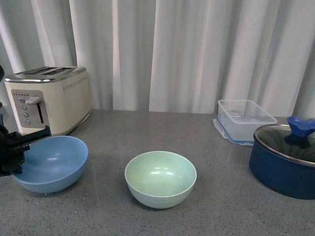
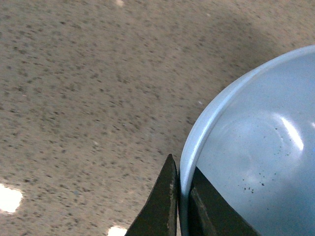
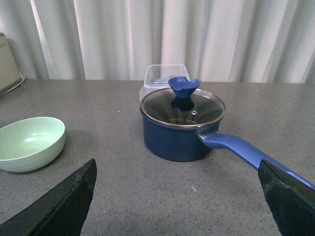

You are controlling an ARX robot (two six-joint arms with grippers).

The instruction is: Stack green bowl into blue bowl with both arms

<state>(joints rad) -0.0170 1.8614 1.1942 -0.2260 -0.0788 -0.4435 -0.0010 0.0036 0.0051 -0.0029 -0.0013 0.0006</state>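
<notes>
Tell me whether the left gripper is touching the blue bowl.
Touching. In the left wrist view the left gripper clamps the blue bowl by its rim, one finger pressed against each side.

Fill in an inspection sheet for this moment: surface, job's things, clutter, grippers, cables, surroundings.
Surface: grey speckled countertop, no spills seen.
Job's things: blue bowl at the robot's left, a few dark specks inside; green bowl in the middle, upright and empty; the two stand apart.
Clutter: cream toaster behind the blue bowl; clear container and lidded navy pot to the right.
Grippers: left gripper, jaws shut on the blue bowl's rim, one inside and one outside; right gripper, jaws open, holding nothing, facing the pot.
Cables: nothing seen.
Surroundings: white curtain along the back.
</notes>
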